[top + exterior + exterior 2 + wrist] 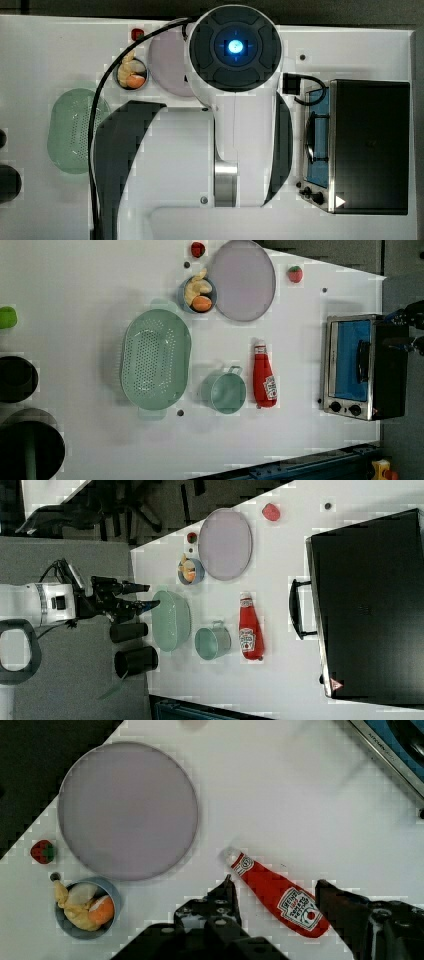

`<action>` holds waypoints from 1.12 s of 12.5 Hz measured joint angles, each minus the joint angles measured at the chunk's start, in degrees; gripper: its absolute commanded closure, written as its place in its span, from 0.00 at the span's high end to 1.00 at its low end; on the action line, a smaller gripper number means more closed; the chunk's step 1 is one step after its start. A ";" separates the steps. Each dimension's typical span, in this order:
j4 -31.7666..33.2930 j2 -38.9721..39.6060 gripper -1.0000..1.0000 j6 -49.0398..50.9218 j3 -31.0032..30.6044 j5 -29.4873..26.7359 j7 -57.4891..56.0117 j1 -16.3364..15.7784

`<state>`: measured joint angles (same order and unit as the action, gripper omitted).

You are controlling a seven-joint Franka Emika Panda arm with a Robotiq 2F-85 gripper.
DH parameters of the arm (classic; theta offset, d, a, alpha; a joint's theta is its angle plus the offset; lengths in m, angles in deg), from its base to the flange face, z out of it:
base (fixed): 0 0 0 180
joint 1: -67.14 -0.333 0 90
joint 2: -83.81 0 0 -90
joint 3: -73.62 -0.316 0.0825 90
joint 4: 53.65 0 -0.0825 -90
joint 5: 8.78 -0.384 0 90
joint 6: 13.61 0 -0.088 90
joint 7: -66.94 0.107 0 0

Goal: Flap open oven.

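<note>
Task not started: boxy black-topped, silver-framed toaster oven (364, 367) w/ blue-tinted door sits shut at the left view's right edge of the white desk (300, 440). Gripper (280, 900) well apart from it, jaws open, holding nothing. Approach, handle grab, pull-down all left.

Oven (360, 367) metal frame, glossy plastic ketchup bottle (263, 377)

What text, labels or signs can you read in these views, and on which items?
Red plastic ketchup bottle: white shield label, wording too blurred to read.
Silver-framed black toaster oven: red warning triangle near a top corner, no legible words.
Oven door frame in the wrist view: small lettering, too blurred to read.
Nothing else carries text.
</note>
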<state>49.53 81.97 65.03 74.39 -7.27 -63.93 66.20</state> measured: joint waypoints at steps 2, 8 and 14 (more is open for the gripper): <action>12.31 -11.97 0.90 8.66 0.96 0.60 2.39 0.10; 16.00 -29.50 0.57 10.22 2.53 1.17 3.75 1.03; 16.56 -22.69 0.18 5.64 4.10 1.67 4.14 1.17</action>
<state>66.09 59.29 70.67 78.49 -5.59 -59.79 67.36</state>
